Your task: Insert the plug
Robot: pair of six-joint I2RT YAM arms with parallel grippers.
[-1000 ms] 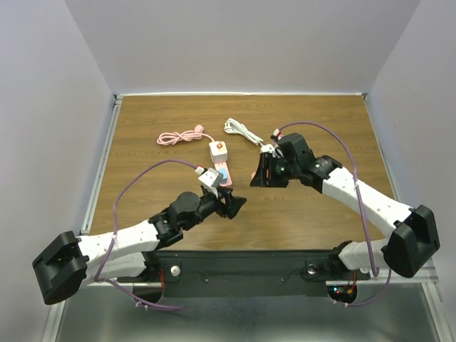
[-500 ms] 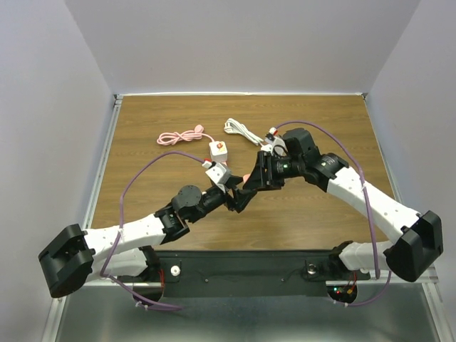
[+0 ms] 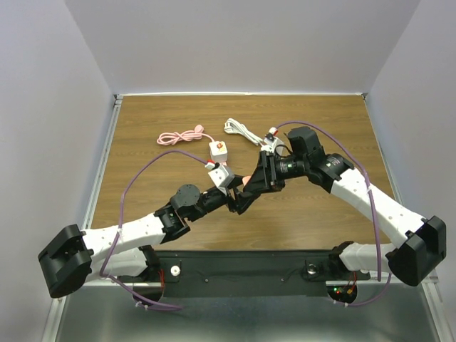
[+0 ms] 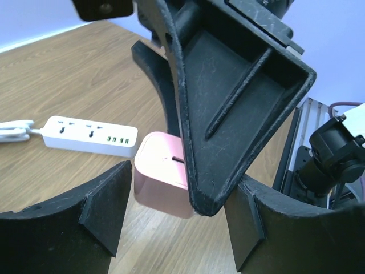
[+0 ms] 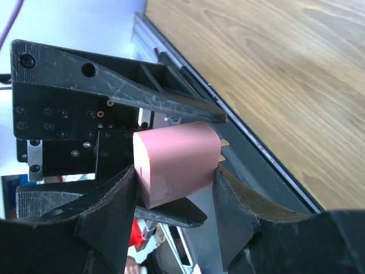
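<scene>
A pink plug [image 5: 177,162] with two metal prongs is pinched between the fingers of my right gripper [image 5: 175,172], held in the air above the table. In the top view the plug [image 3: 246,180] shows as a small pink patch where the two grippers meet. My left gripper [image 4: 181,184] is open, its fingers on either side of the plug [image 4: 159,182] with a gap on the right side. A right gripper finger [image 4: 239,85] covers part of the plug. The white power strip [image 4: 91,134] lies on the table beyond, also in the top view [image 3: 242,131].
A coiled pink cable [image 3: 178,137] runs to a small white box with a red button [image 3: 218,149] on the wooden table [image 3: 320,214] behind the grippers. The left arm's wrist [image 3: 187,198] and the right arm's wrist [image 3: 310,153] crowd the table's middle.
Both arms have moved toward each other. The grippers, apart a second ago, now meet over the middle of the table with the pink plug between them.
</scene>
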